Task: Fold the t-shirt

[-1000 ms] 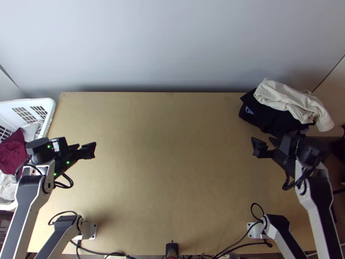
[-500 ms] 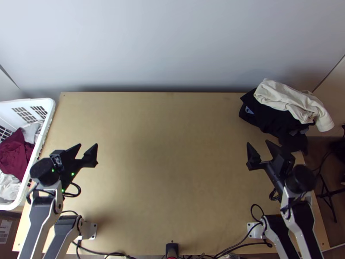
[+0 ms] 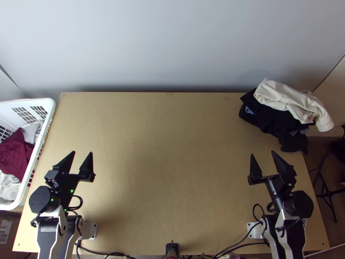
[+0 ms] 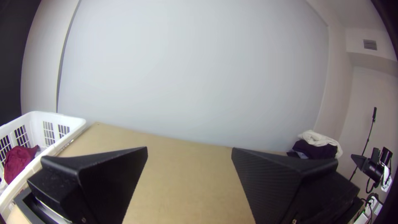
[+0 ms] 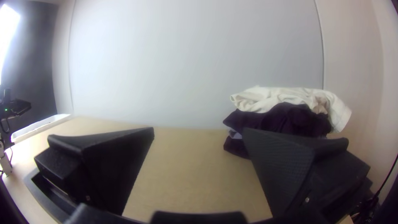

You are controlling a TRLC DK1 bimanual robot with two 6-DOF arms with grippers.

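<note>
No t-shirt can be named with confidence: it may be the maroon cloth (image 3: 15, 149), bunched among a grey cloth (image 3: 31, 131) and a white cloth (image 3: 9, 187) in the laundry basket (image 3: 51, 108) at the tabletop's (image 3: 172, 164) left side, or one of the garments at the far right corner. There a cream garment (image 3: 286, 98) lies loosely over dark clothing (image 3: 274, 118), whose near part droops at the table's right edge, with a pale blue patch (image 5: 235, 135) peeping from between the dark layers. Which of these have been folded I cannot tell; my guess is that the basket holds the waiting laundry and the corner takes finished pieces, so the broad middle serves for spreading and folding. The left gripper (image 3: 82, 152) is near the basket, its jaws wide apart with nothing between them; the right gripper (image 3: 262, 153) is on the opposite side, its jaws likewise wide and holding nothing. Both point toward the far wall, a matched pose that looks like resting or readiness, keeping the arms out of the working space. If the basket is the source, the left arm is better placed to pick up a shirt, and the likely trouble is pinching two tangled pieces at once.
</note>
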